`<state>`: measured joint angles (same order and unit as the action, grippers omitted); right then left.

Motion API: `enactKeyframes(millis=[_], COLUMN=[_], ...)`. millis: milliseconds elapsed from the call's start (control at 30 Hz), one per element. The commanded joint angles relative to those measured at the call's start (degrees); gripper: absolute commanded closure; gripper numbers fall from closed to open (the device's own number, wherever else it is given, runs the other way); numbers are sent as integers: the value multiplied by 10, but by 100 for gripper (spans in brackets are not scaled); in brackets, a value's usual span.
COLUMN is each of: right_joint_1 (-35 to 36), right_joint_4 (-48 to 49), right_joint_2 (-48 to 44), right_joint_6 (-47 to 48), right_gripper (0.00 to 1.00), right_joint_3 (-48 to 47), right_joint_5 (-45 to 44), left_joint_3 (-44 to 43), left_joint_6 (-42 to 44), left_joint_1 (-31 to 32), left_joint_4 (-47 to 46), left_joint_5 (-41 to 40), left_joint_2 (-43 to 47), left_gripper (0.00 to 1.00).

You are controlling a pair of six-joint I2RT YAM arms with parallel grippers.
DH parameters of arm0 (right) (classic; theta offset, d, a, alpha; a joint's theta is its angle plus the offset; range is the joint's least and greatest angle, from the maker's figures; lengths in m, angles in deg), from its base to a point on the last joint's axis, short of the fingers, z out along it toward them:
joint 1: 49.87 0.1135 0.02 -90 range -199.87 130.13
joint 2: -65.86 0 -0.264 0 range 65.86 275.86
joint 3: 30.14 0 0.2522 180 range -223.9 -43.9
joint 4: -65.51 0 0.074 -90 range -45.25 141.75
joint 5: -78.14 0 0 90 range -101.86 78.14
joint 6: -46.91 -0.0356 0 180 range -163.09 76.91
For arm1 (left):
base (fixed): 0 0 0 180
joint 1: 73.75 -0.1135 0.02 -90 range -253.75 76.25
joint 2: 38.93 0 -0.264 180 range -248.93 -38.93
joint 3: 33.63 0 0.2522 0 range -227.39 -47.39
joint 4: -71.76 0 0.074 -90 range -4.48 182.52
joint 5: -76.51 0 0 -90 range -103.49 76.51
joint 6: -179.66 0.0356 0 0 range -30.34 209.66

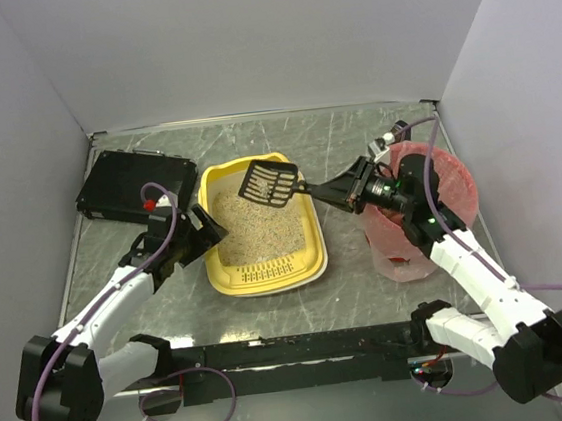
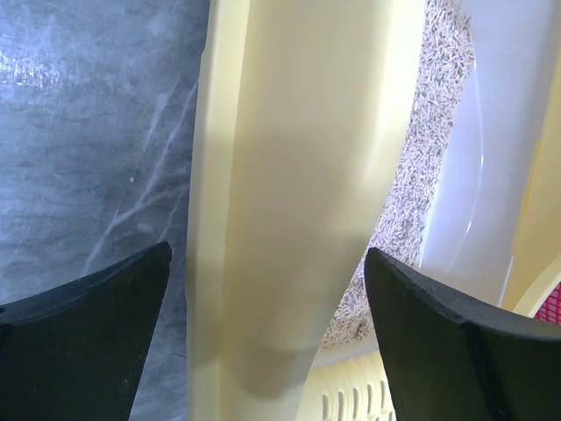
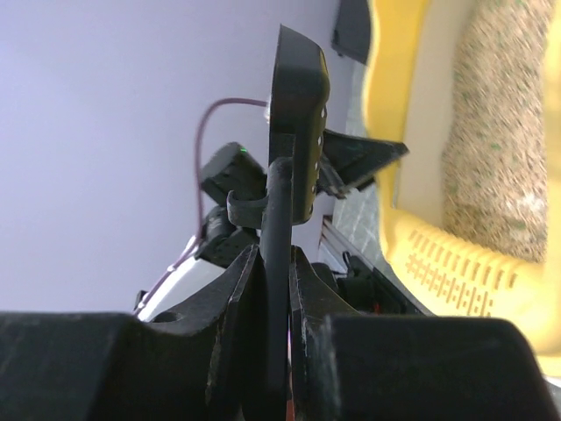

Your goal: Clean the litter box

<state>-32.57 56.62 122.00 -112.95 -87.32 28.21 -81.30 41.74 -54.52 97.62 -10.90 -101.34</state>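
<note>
The yellow litter box [image 1: 266, 273] sits mid-table with beige litter [image 1: 258, 228] inside and its slotted rim at the near end. My right gripper [image 1: 348, 192] is shut on the handle of a black slotted scoop [image 1: 265, 184], holding its head above the far part of the litter. The right wrist view shows the scoop [image 3: 298, 132] edge-on between the closed fingers of that gripper [image 3: 274, 254]. My left gripper [image 1: 204, 235] is open, its jaws straddling the box's left rim [image 2: 289, 175] without touching it; the same gripper shows in the left wrist view [image 2: 267, 254].
A pink-red bag-lined round bin [image 1: 441, 204] stands right of the box, under my right arm. A flat black box [image 1: 135, 184] lies at the back left. Grey walls close in the table on three sides.
</note>
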Motion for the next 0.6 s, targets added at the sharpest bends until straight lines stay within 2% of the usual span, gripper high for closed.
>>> enactKeyframes(millis=[0, 67, 167, 300, 333, 400, 433, 567], right_joint_1=[-31, -55, -107, -233, -298, -356, -413, -480], right_joint_4=[-30, -47, -140, -215, -216, -200, -195, -207], right_joint_2=[-49, -66, -95, -132, -138, -154, -159, -163], right_joint_6=[8, 3, 38, 68, 63, 42, 35, 37], right_gripper=[100, 100, 100, 100, 100, 100, 100, 100], right_joint_3=[-41, -48, -82, -105, -100, -80, -74, -62], right_joint_5=[17, 30, 39, 91, 131, 179, 220, 253], left_joint_3=[-23, -20, -32, -31, -32, -37, -39, -48], left_joint_6=[-19, -21, -16, -18, -17, -16, -14, -12], left_joint_1=[1, 1, 1, 1, 1, 1, 1, 1], left_joint_4=[6, 3, 5, -7, -6, -4, -4, 0], left_joint_5=[-16, -10, 0, 5, 5, 4, 5, 0], left_joint_2=[19, 19, 8, -1, -2, -6, -7, -14], left_gripper=[3, 3, 3, 3, 3, 3, 3, 3])
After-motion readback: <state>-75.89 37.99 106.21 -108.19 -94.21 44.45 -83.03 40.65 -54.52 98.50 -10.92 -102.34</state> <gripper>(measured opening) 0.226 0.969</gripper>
